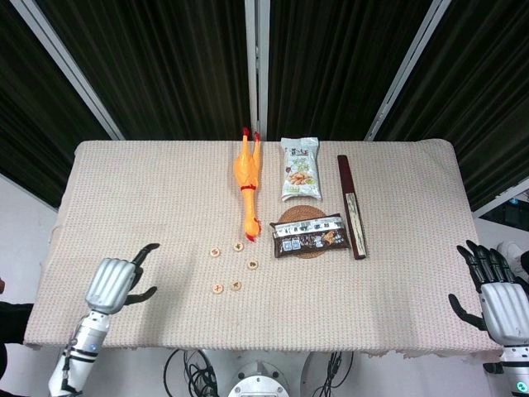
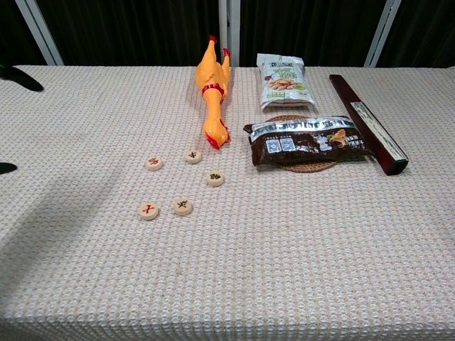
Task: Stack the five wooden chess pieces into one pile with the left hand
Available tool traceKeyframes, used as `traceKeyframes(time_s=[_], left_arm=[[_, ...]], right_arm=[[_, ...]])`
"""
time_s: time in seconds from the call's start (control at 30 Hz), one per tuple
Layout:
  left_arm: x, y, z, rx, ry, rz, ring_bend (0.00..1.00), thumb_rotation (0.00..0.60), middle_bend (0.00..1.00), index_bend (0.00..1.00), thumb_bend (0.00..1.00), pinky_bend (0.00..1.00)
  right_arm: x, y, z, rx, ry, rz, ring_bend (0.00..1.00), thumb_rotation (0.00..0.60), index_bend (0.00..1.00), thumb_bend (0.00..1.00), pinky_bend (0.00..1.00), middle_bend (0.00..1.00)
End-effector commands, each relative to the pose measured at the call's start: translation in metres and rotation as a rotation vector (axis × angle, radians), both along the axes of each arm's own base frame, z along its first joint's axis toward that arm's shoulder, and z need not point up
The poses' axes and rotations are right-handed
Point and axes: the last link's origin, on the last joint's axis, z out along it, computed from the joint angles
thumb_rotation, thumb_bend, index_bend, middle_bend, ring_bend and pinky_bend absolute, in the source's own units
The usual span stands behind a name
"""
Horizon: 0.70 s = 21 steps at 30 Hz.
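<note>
Rubber chicken (image 1: 245, 184) just above five flat round chess pieces (image 1: 235, 285), lower centre; left hand (image 1: 111, 284) fingers partly curled, empty.

A rectangular table covered with a beige woven cloth (image 1: 149, 198) carries everything. Five small round wooden chess pieces (image 2: 183, 206) lie flat and apart from one another in a loose cluster left of centre. Beyond them an orange rubber chicken (image 2: 213, 92) lies lengthwise. To its right sit a pale snack bag (image 2: 283, 79), a round wicker coaster (image 2: 302, 167) with a dark brown snack packet (image 2: 306, 141) lying across it, and a long dark brown box (image 2: 366, 122).
</note>
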Motion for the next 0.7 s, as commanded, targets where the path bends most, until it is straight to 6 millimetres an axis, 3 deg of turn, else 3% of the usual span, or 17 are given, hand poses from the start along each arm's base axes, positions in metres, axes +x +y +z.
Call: traceKeyframes(time_s=[0.03, 0.43, 0.7], left_arm=[[0.019, 0.007, -0.02, -0.056, -0.036, -0.019, 1.0, 0.6, 1.0, 0.28, 0.16, 0.99], [0.076, 0.047, -0.064, -0.087, -0.043, -0.051, 1.0, 0.6, 1.0, 0.34, 0.13, 1.0], [0.096, 0.069, -0.094, -0.105, 0.002, 0.012, 1.0, 0.6, 1.0, 0.37, 0.14, 1.0]], right_arm=[[0.0, 0.001, 0.001, -0.001, -0.002, 0.003, 0.0, 0.6, 0.0, 0.28, 0.0, 0.0], [0.0, 0.004, 0.007, -0.01, -0.018, 0.01, 0.0, 0.6, 0.0, 0.28, 0.0, 0.0], [-0.002, 0.004, 0.01, -0.018, -0.028, 0.008, 0.0, 0.6, 0.0, 0.28, 0.0, 0.0]])
